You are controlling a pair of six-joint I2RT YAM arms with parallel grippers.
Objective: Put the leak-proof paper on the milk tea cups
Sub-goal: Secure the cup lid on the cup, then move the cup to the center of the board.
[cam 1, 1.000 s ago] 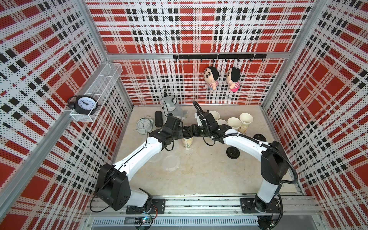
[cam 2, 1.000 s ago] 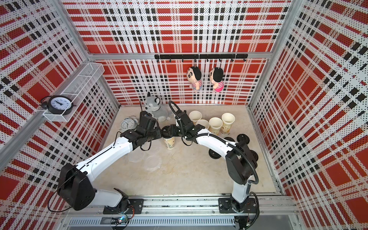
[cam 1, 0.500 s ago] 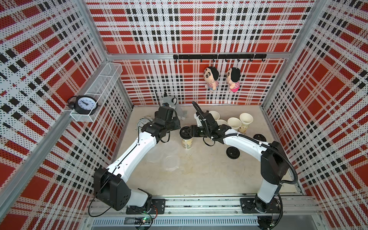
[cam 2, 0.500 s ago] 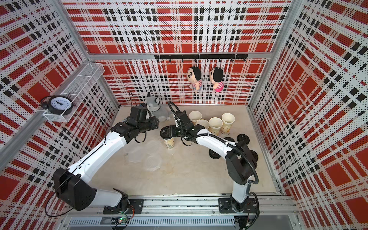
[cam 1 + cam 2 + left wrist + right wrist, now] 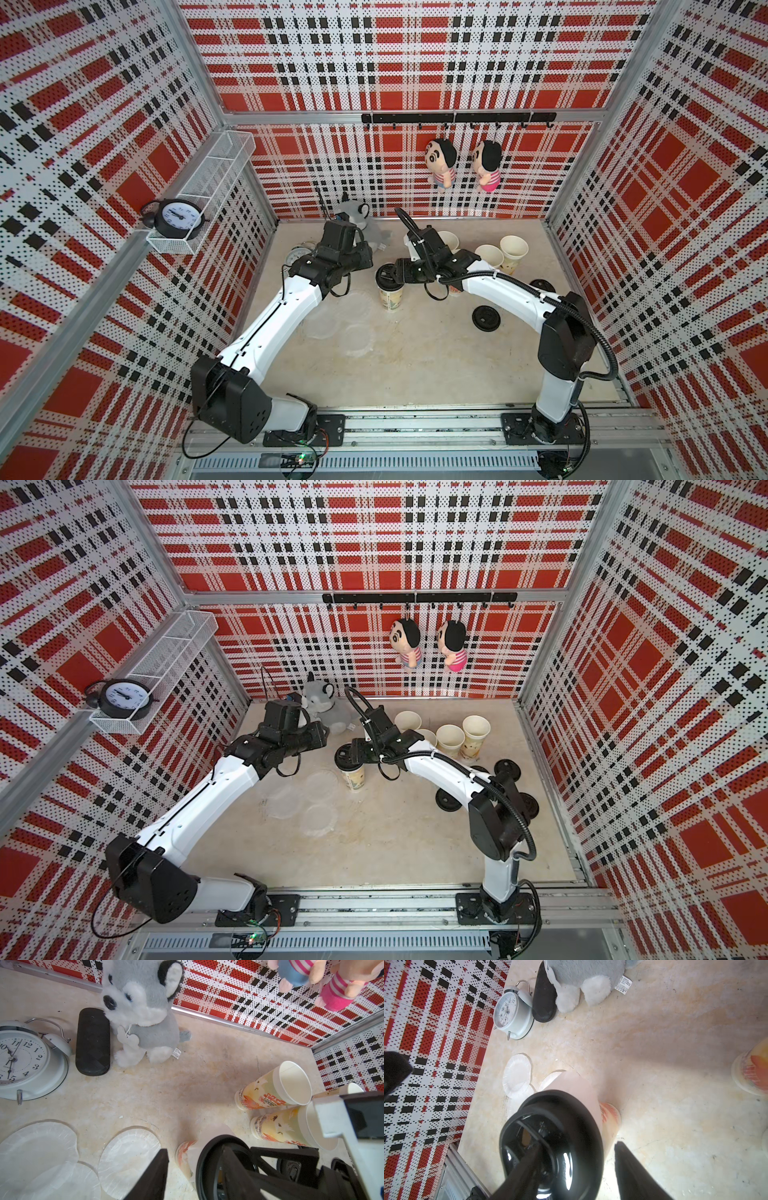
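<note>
Since a second ago, we see the left gripper [image 5: 368, 266] drawn up and back from the middle of the table toward the rear wall, and the right gripper [image 5: 577, 1144] has let its fingers part.

On the left wall, a black round alarm clock [image 5: 178, 214] sits in a white wire basket [image 5: 208, 183]. On the table below are a white twin-bell alarm clock [image 5: 22, 1059], a black oblong glasses case [image 5: 92, 1042] and a grey and white plush husky [image 5: 143, 1012].

The left gripper hangs in front of the husky, its fingers partly apart with nothing between them. Below it, several thin translucent whitish round sheets of leak-proof paper [image 5: 357, 338] lie flat and overlapping on the table. They are just left of a tall white printed paper milk tea cup [image 5: 390, 299].

One more leak-proof paper sheet [image 5: 575, 1088] covers that cup's mouth. Its rim droops down the side under a black round plastic lid [image 5: 386, 275]. At the lid, one of the right gripper's fingers lies across the top and the other stands clear beside the cup, so we see it gripping nothing.

Further right, four open milk tea cups [image 5: 513, 249] stand together near the back wall, with loose black lids [image 5: 485, 319] on the table in front.
</note>
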